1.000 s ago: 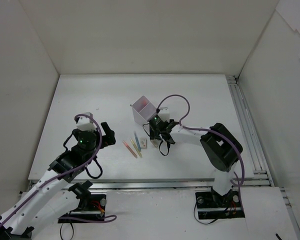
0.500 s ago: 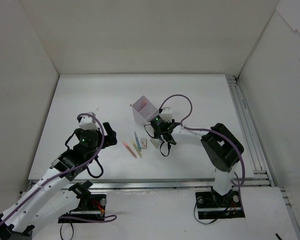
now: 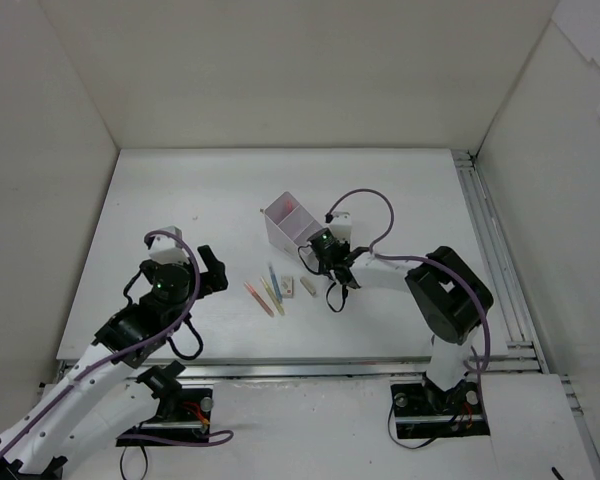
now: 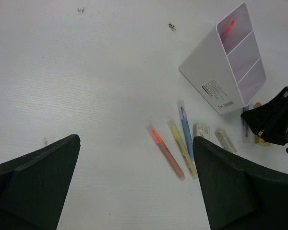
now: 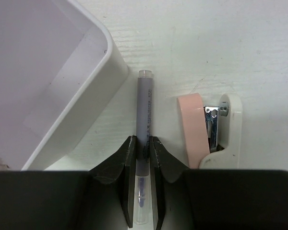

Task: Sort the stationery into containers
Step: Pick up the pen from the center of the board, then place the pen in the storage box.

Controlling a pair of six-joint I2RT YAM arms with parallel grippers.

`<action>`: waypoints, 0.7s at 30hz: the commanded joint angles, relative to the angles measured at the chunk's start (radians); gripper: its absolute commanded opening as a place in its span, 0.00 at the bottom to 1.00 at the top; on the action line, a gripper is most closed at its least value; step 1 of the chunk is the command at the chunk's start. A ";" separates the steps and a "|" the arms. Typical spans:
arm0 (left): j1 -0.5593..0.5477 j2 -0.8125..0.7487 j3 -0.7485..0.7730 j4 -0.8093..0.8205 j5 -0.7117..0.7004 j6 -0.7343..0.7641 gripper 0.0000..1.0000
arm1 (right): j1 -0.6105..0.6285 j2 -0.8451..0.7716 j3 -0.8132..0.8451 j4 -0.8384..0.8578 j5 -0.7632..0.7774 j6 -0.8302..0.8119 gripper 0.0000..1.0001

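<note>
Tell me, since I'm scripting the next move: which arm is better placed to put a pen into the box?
Right. The right end effector is shut on the grey-purple pen, close beside the box. The left end effector is open, empty, and sits farther away, left of the loose pens.

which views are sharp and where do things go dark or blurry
Right wrist: the purple pen is crisp, the right tool nearly black. Left wrist: pens and box sharp, the left tool's fingers dark and soft. Top external: even light, faint shadows, pens tiny.
</note>
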 commanded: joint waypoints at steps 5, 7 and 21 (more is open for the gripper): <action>0.006 0.009 0.034 0.011 -0.033 0.004 1.00 | 0.003 -0.140 -0.029 0.067 0.017 -0.050 0.00; 0.006 0.019 0.034 0.017 -0.036 0.004 1.00 | 0.001 -0.176 -0.030 0.053 0.013 -0.079 0.00; 0.006 0.082 0.045 0.080 -0.008 0.037 1.00 | -0.002 -0.312 -0.115 0.678 -0.210 -0.611 0.00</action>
